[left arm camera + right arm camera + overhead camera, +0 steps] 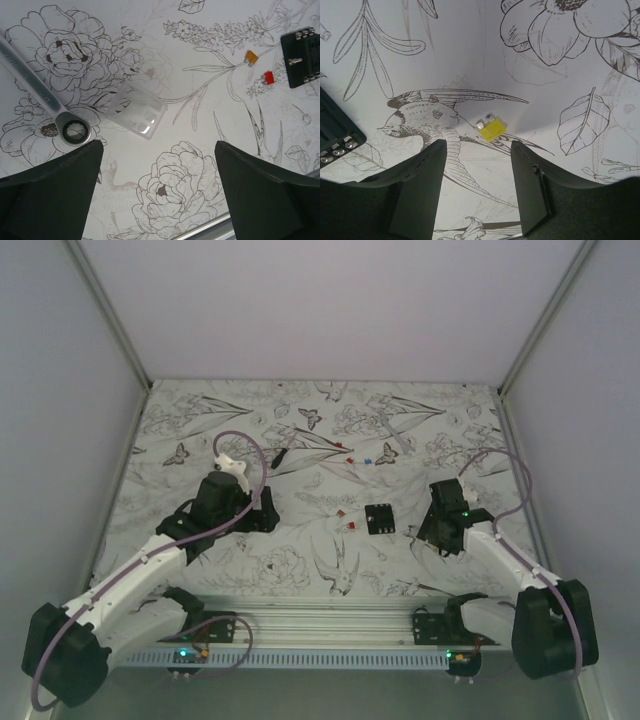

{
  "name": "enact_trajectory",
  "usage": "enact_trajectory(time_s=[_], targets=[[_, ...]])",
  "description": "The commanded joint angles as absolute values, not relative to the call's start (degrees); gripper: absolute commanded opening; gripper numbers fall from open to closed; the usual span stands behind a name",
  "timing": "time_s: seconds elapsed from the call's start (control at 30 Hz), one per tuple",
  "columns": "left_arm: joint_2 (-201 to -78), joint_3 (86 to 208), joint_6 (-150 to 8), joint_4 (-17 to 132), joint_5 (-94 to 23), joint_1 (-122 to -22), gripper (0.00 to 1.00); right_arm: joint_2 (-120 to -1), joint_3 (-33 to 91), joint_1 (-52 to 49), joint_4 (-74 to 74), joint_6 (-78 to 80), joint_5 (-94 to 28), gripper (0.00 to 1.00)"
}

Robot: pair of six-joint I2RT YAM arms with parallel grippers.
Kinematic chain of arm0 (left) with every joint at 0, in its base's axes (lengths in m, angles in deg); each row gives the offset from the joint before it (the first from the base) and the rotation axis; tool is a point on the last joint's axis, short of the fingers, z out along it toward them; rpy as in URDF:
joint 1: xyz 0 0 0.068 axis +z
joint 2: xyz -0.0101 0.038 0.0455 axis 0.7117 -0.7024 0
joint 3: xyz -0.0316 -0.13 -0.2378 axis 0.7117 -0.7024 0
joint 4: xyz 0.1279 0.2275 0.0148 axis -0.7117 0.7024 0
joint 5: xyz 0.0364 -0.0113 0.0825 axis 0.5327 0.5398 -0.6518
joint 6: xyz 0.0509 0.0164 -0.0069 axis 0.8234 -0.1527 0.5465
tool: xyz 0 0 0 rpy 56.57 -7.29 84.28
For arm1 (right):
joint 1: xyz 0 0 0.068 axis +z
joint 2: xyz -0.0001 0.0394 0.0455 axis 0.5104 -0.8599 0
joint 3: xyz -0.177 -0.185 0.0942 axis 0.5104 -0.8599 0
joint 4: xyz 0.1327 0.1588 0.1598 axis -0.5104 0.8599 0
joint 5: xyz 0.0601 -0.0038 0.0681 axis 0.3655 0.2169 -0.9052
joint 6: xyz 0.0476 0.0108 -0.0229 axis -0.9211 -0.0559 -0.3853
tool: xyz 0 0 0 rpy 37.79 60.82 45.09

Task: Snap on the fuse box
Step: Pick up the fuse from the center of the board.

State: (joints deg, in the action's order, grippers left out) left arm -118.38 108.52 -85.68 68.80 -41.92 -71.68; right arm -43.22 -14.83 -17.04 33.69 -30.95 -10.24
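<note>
The fuse box (379, 519) is seen from above as a small black square block, laid flat on the floral-printed table (300, 570), a little toward 4 o'clock from the table's middle. It is touched by nothing. In the left wrist view only part of it is shown, at 2 o'clock, with silvery contacts along its edges. In the right wrist view one corner is caught at 9 o'clock, with a row of metal contacts.

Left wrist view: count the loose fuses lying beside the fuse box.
2. An orange fuse and a red fuse lie close together, just left of the fuse box in this view. Others may lie outside the frame.
</note>
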Motion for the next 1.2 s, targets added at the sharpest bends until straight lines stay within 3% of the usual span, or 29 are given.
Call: enact_trajectory(time_s=[0.0,0.2,0.67,1.17], targets=[[-119.5,108.0,-83.8,69.2,-44.4,-72.0,1.0,-45.1,-15.4,-17.5,31.3,-32.3,-9.5,0.59],[-120.8,108.6,-83.7,69.2,-43.7,-72.0,1.0,-48.2,-15.1,-17.5,30.1,-31.3,-9.5,0.44],[-120.4,108.3,-84.1,69.3,-43.5,-72.0,1.0,-59.4,-8.8,-17.1,22.7,-29.3,-16.2,0.33],[-121.3,108.6,-84.3,69.5,-43.2,-72.0,1.0,-60.2,-5.4,-14.4,29.5,-25.5,-10.8,0.37]])
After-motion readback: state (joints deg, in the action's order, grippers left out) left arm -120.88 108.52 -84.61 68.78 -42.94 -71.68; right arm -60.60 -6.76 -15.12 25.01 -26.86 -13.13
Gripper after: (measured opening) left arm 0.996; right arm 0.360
